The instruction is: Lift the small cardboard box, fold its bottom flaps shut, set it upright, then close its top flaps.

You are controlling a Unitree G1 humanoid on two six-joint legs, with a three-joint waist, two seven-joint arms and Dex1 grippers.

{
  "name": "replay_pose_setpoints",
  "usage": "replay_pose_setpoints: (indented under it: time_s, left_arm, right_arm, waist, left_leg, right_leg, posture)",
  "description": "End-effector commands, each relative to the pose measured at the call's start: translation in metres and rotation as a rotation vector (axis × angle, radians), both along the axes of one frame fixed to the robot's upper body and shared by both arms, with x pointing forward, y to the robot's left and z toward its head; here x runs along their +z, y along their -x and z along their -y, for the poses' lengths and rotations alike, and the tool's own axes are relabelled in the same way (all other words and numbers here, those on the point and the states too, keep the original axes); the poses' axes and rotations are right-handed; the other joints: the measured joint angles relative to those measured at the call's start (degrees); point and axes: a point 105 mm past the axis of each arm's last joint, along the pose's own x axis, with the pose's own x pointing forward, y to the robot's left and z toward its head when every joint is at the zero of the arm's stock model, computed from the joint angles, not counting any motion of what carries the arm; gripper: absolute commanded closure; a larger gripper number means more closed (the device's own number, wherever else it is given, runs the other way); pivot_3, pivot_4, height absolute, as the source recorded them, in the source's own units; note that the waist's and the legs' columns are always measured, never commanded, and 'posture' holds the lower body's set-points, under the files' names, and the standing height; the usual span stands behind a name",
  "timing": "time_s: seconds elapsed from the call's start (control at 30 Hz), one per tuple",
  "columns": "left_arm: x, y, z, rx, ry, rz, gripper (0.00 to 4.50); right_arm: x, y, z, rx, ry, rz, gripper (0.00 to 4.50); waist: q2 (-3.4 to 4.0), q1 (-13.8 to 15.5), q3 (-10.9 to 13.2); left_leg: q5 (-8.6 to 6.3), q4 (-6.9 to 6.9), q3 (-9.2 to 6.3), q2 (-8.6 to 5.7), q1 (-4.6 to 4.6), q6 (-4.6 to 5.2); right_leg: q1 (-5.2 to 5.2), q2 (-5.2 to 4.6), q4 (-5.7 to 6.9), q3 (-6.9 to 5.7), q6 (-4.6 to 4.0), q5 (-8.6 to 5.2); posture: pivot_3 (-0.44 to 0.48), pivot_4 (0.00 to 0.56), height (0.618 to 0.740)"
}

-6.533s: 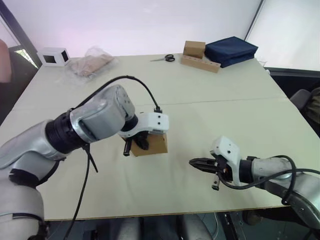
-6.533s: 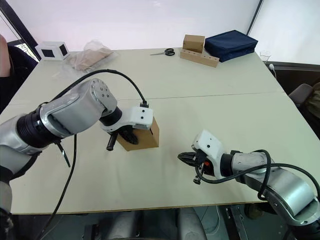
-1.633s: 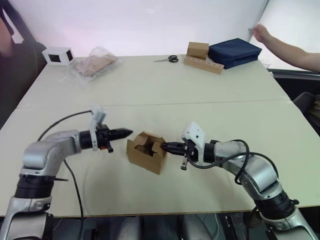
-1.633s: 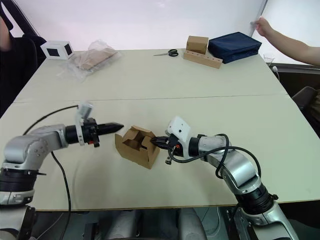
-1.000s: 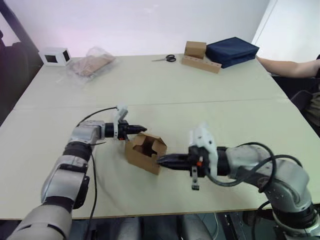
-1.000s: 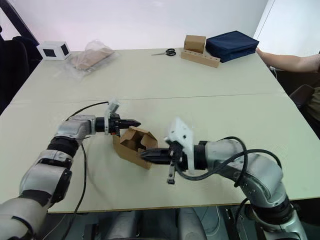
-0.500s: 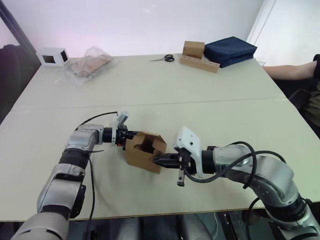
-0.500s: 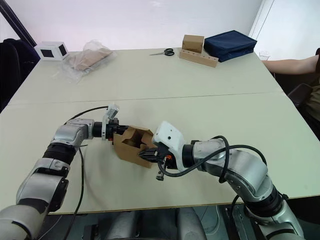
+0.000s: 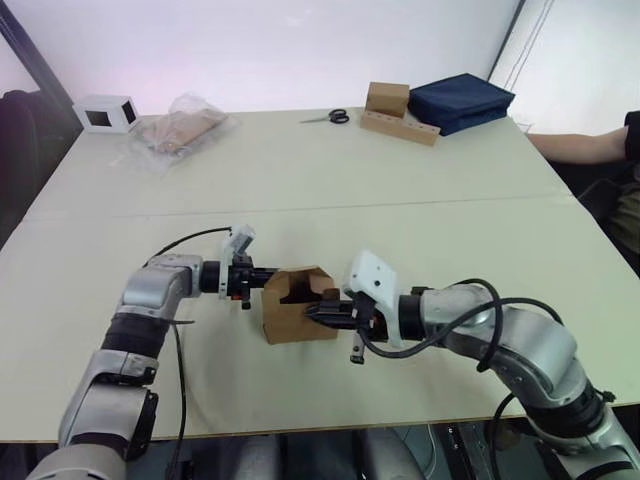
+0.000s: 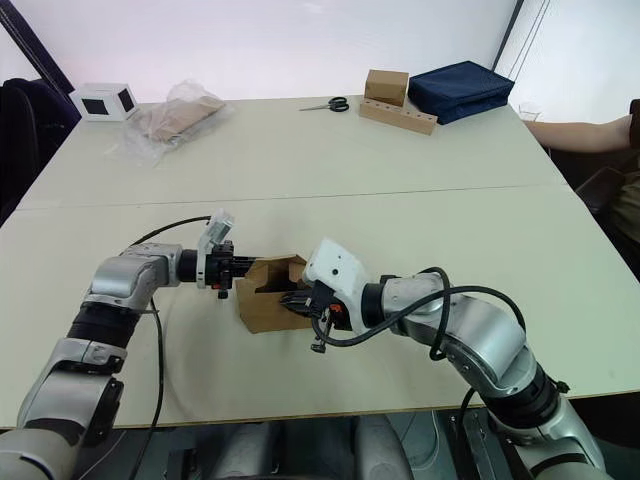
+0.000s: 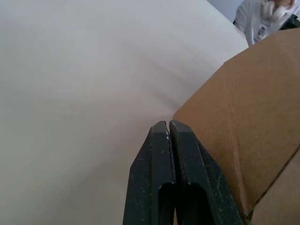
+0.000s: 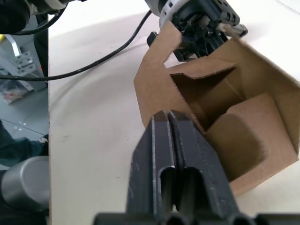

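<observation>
Turning since a moment ago, the small cardboard box (image 9: pixel 298 317) sat squarer, low in the middle of the table (image 9: pixel 420 190). Both closed end effectors, left (image 9: pixel 262 282) and right (image 9: pixel 312 311), pressed its sides; top flaps (image 10: pixel 270 270) remained open.

Matt brown cardboard box (image 9: pixel 298 318) on smooth table (image 9: pixel 420 170).

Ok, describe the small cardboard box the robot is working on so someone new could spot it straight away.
Start at the pale table and look to its near edge, where the left gripper and right gripper point at each other. The small cardboard box sits between them, plain brown with its flaps open. The brown cube and white cube stand at the far edge.
</observation>
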Motion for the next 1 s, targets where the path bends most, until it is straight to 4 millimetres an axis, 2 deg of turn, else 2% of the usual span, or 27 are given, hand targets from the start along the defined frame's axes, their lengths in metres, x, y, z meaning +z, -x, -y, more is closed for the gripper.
replay_pose_setpoints:
  time_s: [0.03, 0.4, 0.6, 0.77, 1.0]
  left_arm:
    - [0.011, 0.001, 0.000, -0.001, 0.023, 0.038, 4.45]
    - [0.010, 0.006, 0.002, -0.009, 0.022, 0.033, 4.45]
    - [0.008, 0.007, 0.001, -0.004, 0.021, 0.029, 4.45]
    - [0.008, -0.005, -0.009, 0.088, 0.008, 0.069, 4.45]
    - [0.023, -0.001, -0.035, 0.177, 0.017, 0.100, 4.45]
  right_arm:
    - [0.003, -0.001, -0.004, 0.012, -0.022, 0.026, 4.50]
    - [-0.014, -0.010, -0.007, -0.007, -0.017, -0.017, 4.50]
    - [-0.016, -0.013, -0.008, -0.014, -0.030, -0.029, 4.50]
    - [-0.014, -0.016, -0.007, -0.024, -0.054, -0.032, 4.50]
    - [-0.010, -0.017, -0.008, -0.007, -0.064, -0.012, 4.50]
  waist:
    - [0.00, 0.0, 0.0]
    - [0.00, 0.0, 0.0]
    - [0.01, 0.0, 0.0]
    - [0.01, 0.0, 0.0]
    - [0.01, -0.1, 0.0]
  left_leg:
    - [0.00, 0.00, 0.01, 0.00, 0.00, 0.00]
    - [0.01, 0.00, 0.01, 0.00, 0.00, -0.02]
    - [0.00, 0.00, 0.01, 0.00, 0.00, -0.01]
    - [0.01, 0.00, 0.00, 0.00, 0.00, -0.01]
    - [0.01, 0.00, 0.00, 0.01, 0.00, -0.02]
  right_leg:
    - [0.00, 0.00, 0.00, 0.00, 0.00, 0.00]
    - [0.00, 0.00, 0.00, 0.00, 0.00, 0.00]
    - [0.00, 0.00, 0.00, 0.00, 0.00, 0.00]
    - [0.00, 0.00, 0.00, 0.00, 0.00, 0.00]
    - [-0.01, 0.00, 0.00, 0.00, 0.00, 0.00]
  posture:
    - [0.000, 0.150, 0.740]
    - [0.000, 0.150, 0.740]
    - [0.000, 0.150, 0.740]
    - [0.000, 0.150, 0.740]
    - [0.000, 0.150, 0.740]
